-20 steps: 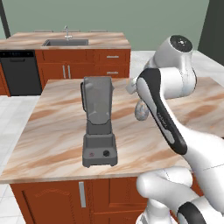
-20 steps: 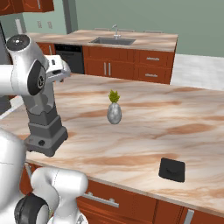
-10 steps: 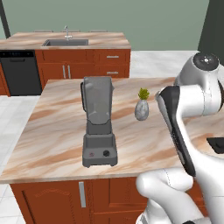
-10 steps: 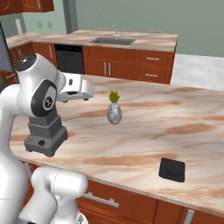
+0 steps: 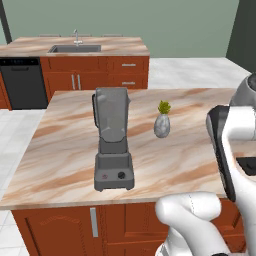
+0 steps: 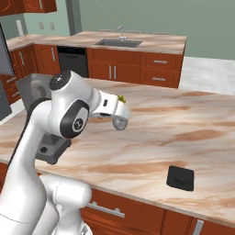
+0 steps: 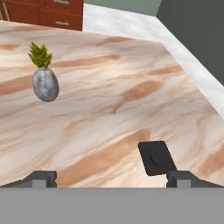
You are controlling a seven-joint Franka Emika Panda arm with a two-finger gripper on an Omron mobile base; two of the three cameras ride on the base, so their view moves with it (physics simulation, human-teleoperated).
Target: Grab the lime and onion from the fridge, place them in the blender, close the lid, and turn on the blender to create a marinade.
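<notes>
On the marble-patterned island counter (image 5: 60,150) stand three loose things: one dark grey blender (image 5: 113,140) with a tall smoky see-through jar on a boxy base, one small grey vase with green leaves (image 5: 161,122), and one small black squarish lid (image 7: 157,158) with a raised centre. The blender stands upright near the counter's front edge, jar rim uncovered, one red button and one black knob on the base front; nothing can be made out inside the jar through the smoky wall. The vase holds one green leafy sprig and sits just right of the blender in the left base view, not touching it. The lid lies flat on the bare counter, well apart from the blender and the vase, close to the front edge in the right base view. One two-finger gripper (image 7: 111,179): two dark tips at the bottom of the hand view, spread wide, released, nothing between them, lid just above the right-hand tip in that view. The white arm (image 6: 69,114) bends over the counter in front of the vase in the right base view. Behind, a second counter with one steel sink (image 5: 74,48), one tap, one black dishwasher front (image 5: 22,82) and red-brown wooden drawers. No labels or readable writing anywhere.
</notes>
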